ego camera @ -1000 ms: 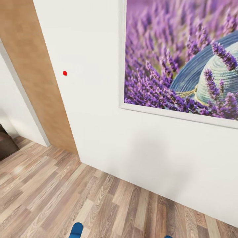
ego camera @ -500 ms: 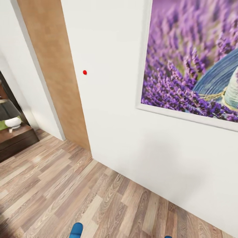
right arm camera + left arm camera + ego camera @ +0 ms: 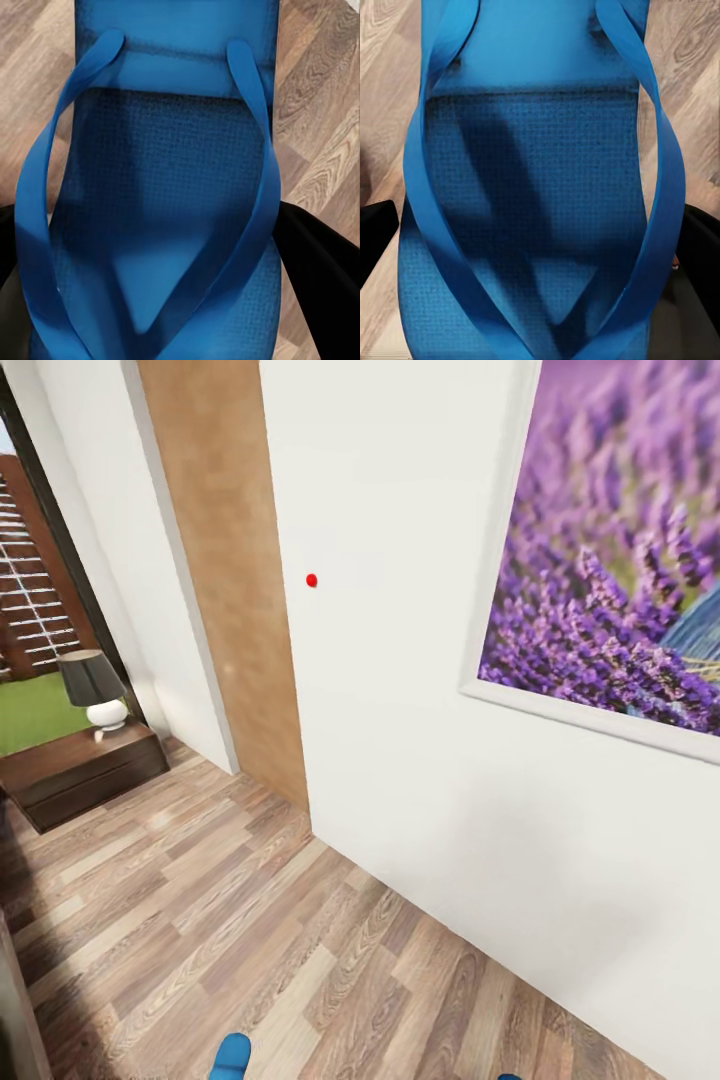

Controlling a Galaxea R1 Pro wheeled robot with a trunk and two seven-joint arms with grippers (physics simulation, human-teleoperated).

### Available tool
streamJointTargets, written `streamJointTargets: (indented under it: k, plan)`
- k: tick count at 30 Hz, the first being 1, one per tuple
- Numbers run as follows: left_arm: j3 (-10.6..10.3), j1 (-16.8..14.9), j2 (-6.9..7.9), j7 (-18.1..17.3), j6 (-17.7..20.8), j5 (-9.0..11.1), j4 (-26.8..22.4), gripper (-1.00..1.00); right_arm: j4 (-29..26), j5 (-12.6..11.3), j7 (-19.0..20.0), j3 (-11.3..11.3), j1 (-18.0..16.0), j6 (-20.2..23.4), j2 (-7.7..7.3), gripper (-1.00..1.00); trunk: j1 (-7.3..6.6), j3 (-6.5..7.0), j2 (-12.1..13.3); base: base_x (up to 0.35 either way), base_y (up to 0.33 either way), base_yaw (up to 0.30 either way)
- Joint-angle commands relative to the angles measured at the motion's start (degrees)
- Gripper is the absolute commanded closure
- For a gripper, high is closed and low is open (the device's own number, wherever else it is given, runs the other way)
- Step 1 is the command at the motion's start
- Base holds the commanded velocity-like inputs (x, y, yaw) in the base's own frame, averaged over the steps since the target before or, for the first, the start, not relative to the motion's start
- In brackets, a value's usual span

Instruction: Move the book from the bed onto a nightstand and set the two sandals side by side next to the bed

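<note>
Each gripper holds one bright-blue sandal. My left gripper (image 3: 536, 247) is shut on a sandal (image 3: 532, 150), with black fingers (image 3: 375, 232) on both sides of the sole. My right gripper (image 3: 161, 270) is shut on the other sandal (image 3: 165, 150) in the same way. In the head view the two sandal tips (image 3: 232, 1057) (image 3: 508, 1077) poke up at the lower edge, above the wood floor. A dark-brown nightstand (image 3: 110, 755) stands at the far left. The book is out of view. I cannot tell whether a dark wooden edge (image 3: 15, 1010) at the lower left belongs to the bed.
A white wall (image 3: 400, 710) with a lavender picture (image 3: 620, 580) rises close ahead and to the right. A light wooden panel (image 3: 225, 560) stands beside it. A lamp (image 3: 95, 690) sits on the nightstand, before a window with fence and grass. Wood-plank floor (image 3: 200, 920) stretches leftward.
The camera has swung left: the wall and picture slid right in the view, and the nightstand, lamp and window came into sight. Both sandal tips stay at the lower edge.
</note>
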Motion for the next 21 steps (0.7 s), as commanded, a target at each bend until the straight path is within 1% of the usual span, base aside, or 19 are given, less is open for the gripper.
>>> streamJointTargets:
  k: [1,21]
  plan:
    - [-0.50,-0.05,0.01,0.26,-0.16,0.39,0.03,1.00,0.01,-0.69,-0.10,0.48,-0.02,-0.21,-0.02,1.00,0.03,-0.05,-0.11,0.000,0.000,0.232]
    - [-0.53,-0.05,0.01,0.26,-0.17,0.37,0.03,1.00,0.01,-0.69,-0.10,0.48,-0.01,-0.21,-0.05,1.00,0.03,1.35,-0.11,0.000,0.000,0.202]
